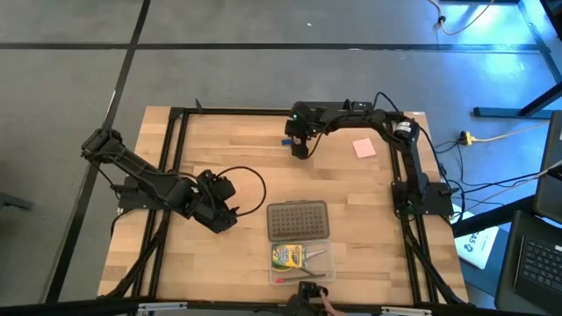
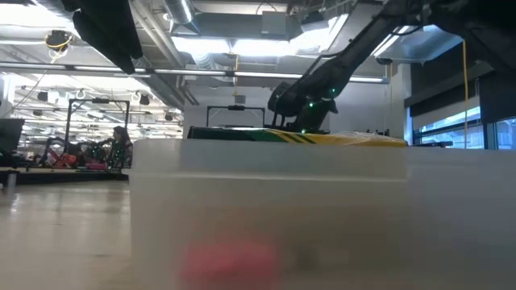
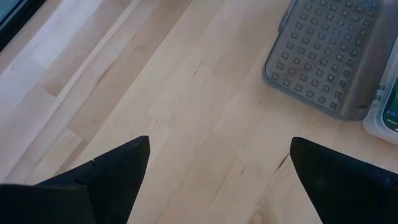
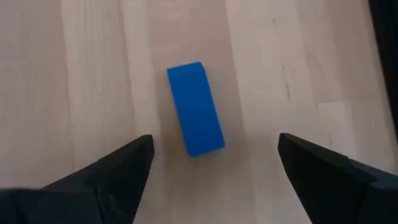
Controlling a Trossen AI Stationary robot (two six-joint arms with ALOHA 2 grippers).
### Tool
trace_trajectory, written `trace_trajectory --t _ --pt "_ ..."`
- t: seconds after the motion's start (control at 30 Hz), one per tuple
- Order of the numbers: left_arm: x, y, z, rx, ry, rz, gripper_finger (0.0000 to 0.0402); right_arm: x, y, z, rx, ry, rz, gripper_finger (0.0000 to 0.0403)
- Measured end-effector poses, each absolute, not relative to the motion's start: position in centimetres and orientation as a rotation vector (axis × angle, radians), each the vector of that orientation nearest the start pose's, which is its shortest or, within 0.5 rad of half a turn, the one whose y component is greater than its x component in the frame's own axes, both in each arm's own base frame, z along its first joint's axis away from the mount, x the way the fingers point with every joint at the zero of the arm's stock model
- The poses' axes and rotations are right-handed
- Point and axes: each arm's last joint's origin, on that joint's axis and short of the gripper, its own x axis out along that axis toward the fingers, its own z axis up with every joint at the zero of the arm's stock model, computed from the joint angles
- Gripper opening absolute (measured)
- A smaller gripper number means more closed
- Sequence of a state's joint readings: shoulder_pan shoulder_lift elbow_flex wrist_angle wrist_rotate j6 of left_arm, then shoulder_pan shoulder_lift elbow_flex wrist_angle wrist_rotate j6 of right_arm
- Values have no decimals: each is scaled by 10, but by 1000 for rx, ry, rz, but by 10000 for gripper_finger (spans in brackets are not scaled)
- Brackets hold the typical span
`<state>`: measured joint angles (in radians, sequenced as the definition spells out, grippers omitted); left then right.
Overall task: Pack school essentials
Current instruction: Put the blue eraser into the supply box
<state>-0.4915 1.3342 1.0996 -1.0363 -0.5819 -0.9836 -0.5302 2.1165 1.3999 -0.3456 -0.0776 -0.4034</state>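
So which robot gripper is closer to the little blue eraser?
The right one. The right gripper hangs open just above the blue eraser at the far side of the table. The left gripper is open too, far off, beside the grey dotted lid.

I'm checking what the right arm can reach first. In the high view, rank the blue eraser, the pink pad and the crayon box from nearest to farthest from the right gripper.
1. Blue eraser: right beside the open right gripper, at the table's far side.
2. Pink pad: farther off, towards the right edge.
3. Crayon box: farthest, in the clear case at the near edge.
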Motion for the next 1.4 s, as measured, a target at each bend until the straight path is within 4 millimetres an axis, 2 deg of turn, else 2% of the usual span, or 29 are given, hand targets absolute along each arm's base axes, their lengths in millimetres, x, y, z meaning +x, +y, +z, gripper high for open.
trace_trajectory --t 0.2,0.53,0.83,1.2,1.4 --pt "217 -98 274 -236 910 575 383 373 -217 126 -37 1046 -161 342" --pt "217 -98 274 -236 910 575 383 372 -217 125 -55 1053 -133 280" --pt "217 -98 274 -236 910 575 383 369 -221 118 15 1044 -86 247" --pt "217 -98 274 -237 909 574 383 368 -220 113 0 1064 -79 203" --pt "217 -98 274 -237 909 574 383 368 -220 113 1 1069 -78 156"
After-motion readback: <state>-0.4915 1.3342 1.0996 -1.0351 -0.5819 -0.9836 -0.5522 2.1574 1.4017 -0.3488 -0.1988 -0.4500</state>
